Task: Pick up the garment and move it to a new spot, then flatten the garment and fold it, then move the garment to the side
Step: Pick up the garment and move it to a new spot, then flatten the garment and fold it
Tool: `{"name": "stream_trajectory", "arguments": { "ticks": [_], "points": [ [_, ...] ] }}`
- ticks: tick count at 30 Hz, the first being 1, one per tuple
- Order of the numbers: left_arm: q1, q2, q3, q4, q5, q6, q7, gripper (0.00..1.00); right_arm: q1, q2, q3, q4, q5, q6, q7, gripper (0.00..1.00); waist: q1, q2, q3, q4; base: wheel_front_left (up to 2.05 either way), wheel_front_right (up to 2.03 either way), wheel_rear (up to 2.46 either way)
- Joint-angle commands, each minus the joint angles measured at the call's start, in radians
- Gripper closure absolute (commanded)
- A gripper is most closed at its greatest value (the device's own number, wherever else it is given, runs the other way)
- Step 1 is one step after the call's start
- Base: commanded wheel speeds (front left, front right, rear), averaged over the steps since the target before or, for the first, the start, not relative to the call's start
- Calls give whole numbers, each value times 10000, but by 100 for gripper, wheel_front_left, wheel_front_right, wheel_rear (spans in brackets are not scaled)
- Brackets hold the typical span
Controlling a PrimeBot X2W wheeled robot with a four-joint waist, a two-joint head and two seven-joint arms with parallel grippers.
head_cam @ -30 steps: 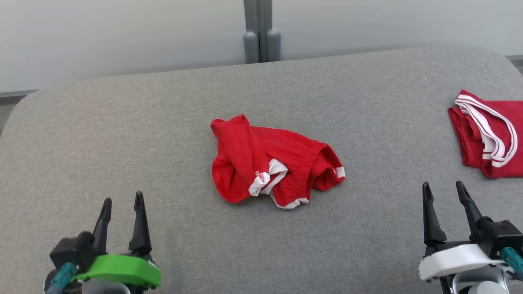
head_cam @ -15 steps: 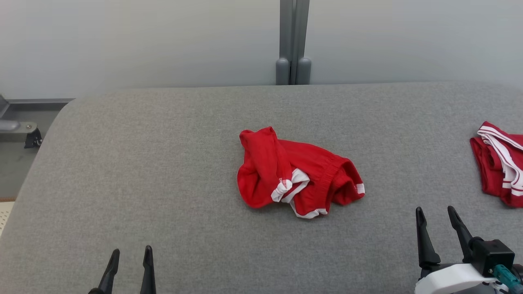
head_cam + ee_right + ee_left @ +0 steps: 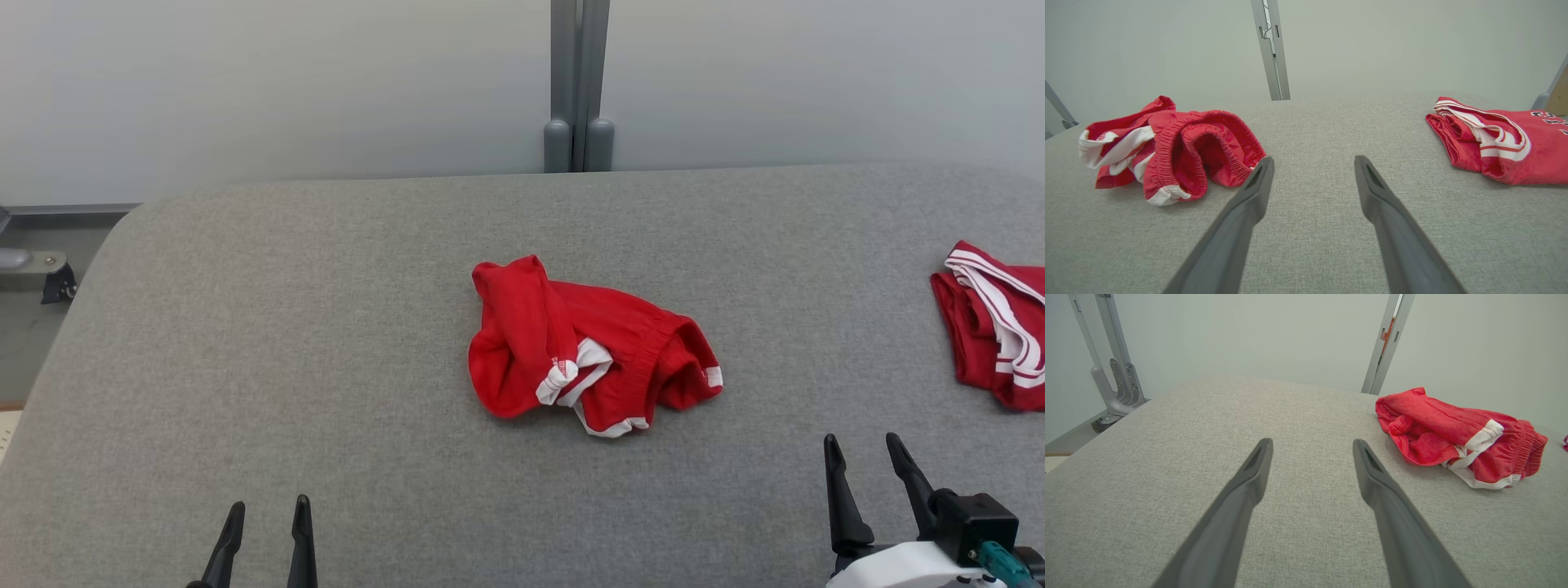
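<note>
A crumpled red garment (image 3: 584,347) with white trim and an elastic waistband lies bunched near the middle of the grey padded table (image 3: 286,327). In the left wrist view the garment (image 3: 1457,435) sits ahead and to the right; in the right wrist view the garment (image 3: 1171,147) sits ahead and to the left. My left gripper (image 3: 268,514) stands open at the lower left, well short of it, and its fingers (image 3: 1249,477) hold nothing. At the lower right my right gripper (image 3: 861,449) is open and empty too, its fingers (image 3: 1372,183) apart over bare fabric.
A second red garment (image 3: 992,327) with white stripes lies folded at the table's right edge, with dark lettering on the second red garment (image 3: 1498,139) in the right wrist view. A grey post (image 3: 578,82) stands behind the table. The table's rounded left corner (image 3: 122,229) drops to the floor.
The head camera has tilted and shifted, so the whole picture slid down and right. Both grippers sit lower in the picture and stay open. The garment lies as before.
</note>
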Motion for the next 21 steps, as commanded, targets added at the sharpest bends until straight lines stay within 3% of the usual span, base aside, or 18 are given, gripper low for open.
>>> {"name": "stream_trajectory", "arguments": {
  "ticks": [1,14,21],
  "points": [
    [-11,-8,-2,-2,-59,-36,-3,0,-38,-27,-1,21,49,-15,-1,0,1,0,22,3,0,0,0],
    [-610,-11,-162,-218,-57,-37,-3,0,-316,-27,178,84,88,-15,-1,0,1,0,200,-156,0,0,0],
    [-2641,72,-2028,-622,129,-38,-1,0,-822,-27,546,-161,149,-15,-2,0,1,0,717,-1089,0,0,0]
  ]
}}
